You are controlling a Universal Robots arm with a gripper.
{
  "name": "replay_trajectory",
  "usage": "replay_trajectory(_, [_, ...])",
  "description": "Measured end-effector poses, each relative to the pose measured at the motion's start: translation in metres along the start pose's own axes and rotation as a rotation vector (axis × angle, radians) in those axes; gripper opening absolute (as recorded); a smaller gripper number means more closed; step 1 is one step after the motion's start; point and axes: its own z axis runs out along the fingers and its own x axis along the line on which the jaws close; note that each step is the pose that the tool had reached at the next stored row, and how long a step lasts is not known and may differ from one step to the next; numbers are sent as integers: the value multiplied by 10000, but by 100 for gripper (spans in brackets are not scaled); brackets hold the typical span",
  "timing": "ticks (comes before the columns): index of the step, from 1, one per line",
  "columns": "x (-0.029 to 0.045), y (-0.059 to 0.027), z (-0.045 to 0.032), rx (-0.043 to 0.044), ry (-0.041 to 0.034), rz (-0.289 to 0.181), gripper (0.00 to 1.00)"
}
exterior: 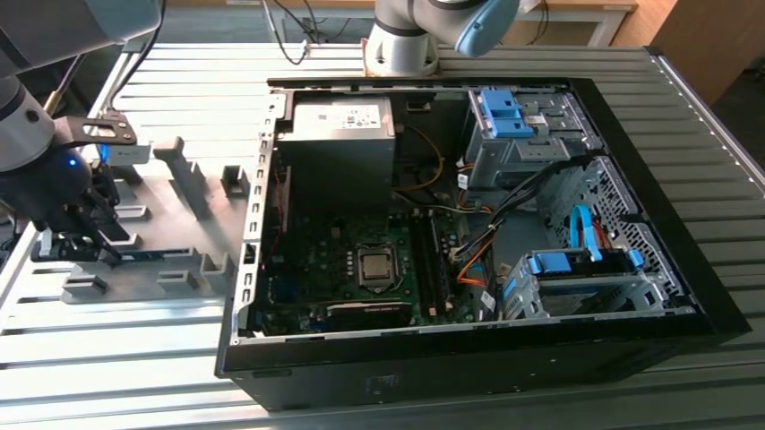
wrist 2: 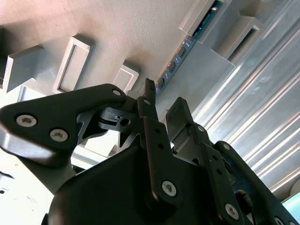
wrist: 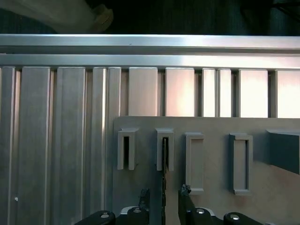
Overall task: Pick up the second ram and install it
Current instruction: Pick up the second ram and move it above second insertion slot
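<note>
exterior view, arm: grey wrist comes in at the exterior view's left edge and points down. The black gripper hangs low over the grey holder, abt 9 o'clock from the PC case.
exterior view, arm base: stands on the slatted table at 12 o'clock from the case.
exterior view, second ram: thin blue-green strip on edge in the holder's slots, one end under the gripper, the rest running toward 3 o'clock.
exterior view, case: lies open side up, w/ the dark green motherboard inside, well apart from the gripper.
second wrist view, gripper: jaws spread, both black fingers aimed down at the holder.
second wrist view, ram: seen edge-on, seated in a slot and running away from the fingertips. One tip is just beside its near end; can't tell if it touches.
second wrist view, table: ribbed metal beside the holder.
first wrist view, gripper: open, nothing clamped. One finger sits on each side of the ram w/ a gap both sides.
first wrist view, ram: thin dark edge line, upright, far end in a slot post of the holder, near end btw the fingertips.
first wrist view, table: slats run past the holder's far edge.
</note>
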Motion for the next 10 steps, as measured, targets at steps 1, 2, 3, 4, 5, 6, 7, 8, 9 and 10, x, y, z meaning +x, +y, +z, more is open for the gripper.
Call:
replay_trajectory(1, [0,0,1,1,-1,0,37])
replay_trajectory(2, [0,0,1,1,0,0,37])
replay_trajectory(3, [0,0,1,1,-1,0,37])
replay_trajectory(4, [0,0,3,2,-1,0,37])
replay_trajectory(5, [0,0,6,3,-2,0,37])
replay_trajectory(6, [0,0,12,5,-4,0,37])
replay_trajectory(7, [0,0,16,3,-2,-1,37])
replay_trajectory(8, [0,0,19,2,-1,0,37])
replay_trajectory(9, [0,0,24,2,-1,0,37])
replay_trajectory(10, [0,0,28,1,-1,0,37])
